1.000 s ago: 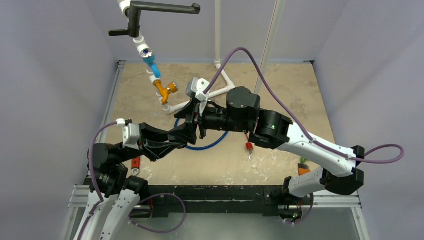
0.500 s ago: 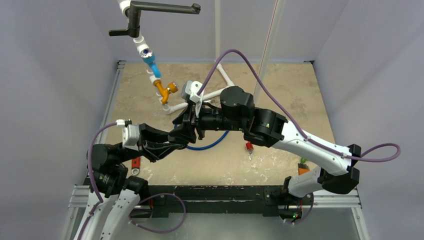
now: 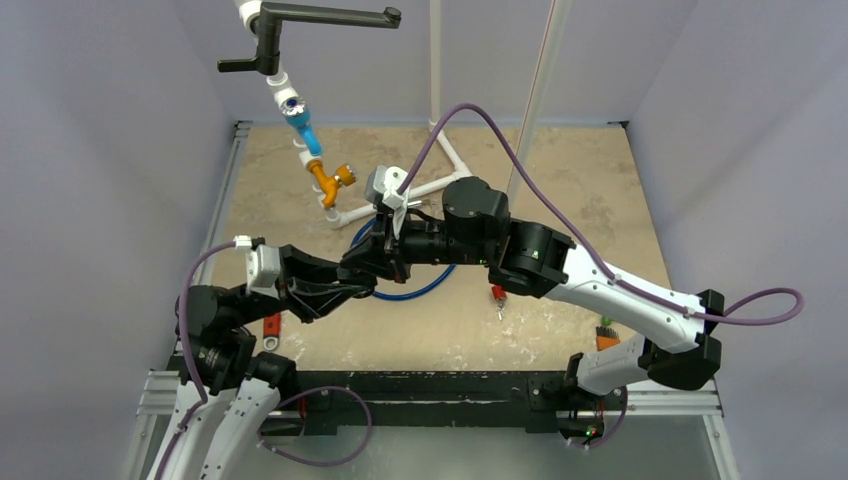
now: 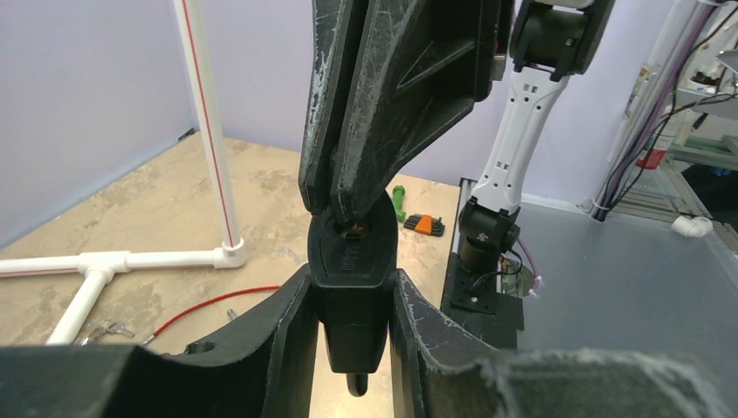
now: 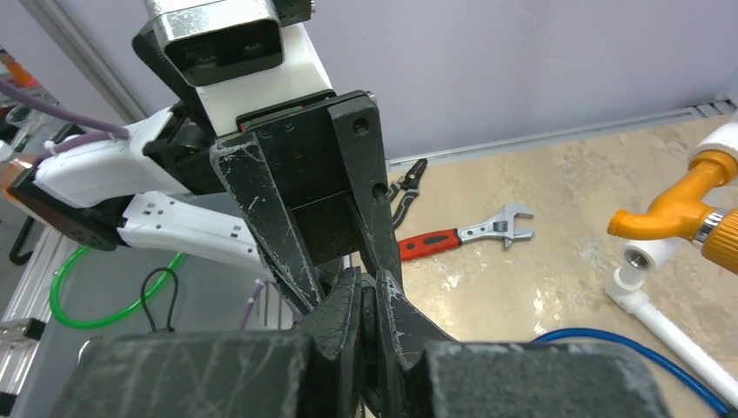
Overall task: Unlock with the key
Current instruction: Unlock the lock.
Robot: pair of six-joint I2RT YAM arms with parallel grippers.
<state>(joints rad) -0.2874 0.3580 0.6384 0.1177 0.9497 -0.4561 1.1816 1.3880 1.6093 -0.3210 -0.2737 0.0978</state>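
Lock (image 4: 351, 292), a small, rigid, smooth-sided black body, is clamped mid-air above the desk (image 4: 157, 200) in the part-closed left pincer (image 4: 351, 279), right pincer (image 4: 346, 211) pinched tight on the barely visible thin key (image 4: 352, 229) at its top; judged slip-prone, best gripped flat on the bow.

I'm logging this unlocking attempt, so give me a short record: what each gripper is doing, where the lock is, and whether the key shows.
left gripper: shut on lock, held above the table
lock: black, between the left fingers
right gripper: shut at the lock's upper end
key: not clearly seen; an orange glint shows at the right fingertips
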